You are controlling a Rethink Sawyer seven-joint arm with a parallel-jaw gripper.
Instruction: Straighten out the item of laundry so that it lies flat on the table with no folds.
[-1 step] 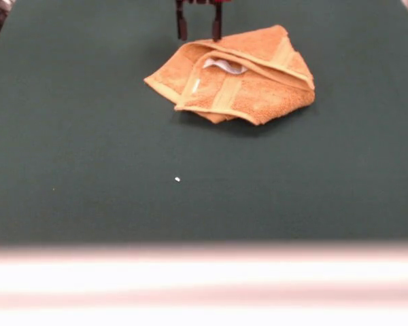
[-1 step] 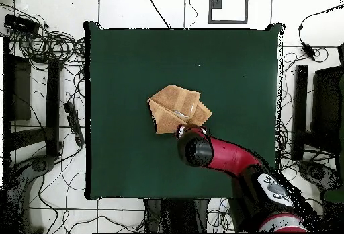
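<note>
The gripper (image 1: 199, 28) hangs with its 2 fingers spread and empty, just behind the towel (image 1: 234, 76), which lies folded over itself mid-desk (image 1: 88, 170), white label (image 1: 224, 66) showing. It looks soft, light and limp; pinch an exposed border band and draw outward.

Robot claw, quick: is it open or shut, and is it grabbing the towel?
Gripper: open, fingers apart, holding nothing, poised at the far edge of the folded towel.

Green table (image 1: 75, 136) bears towel (image 1: 258, 95) (folded).
</note>
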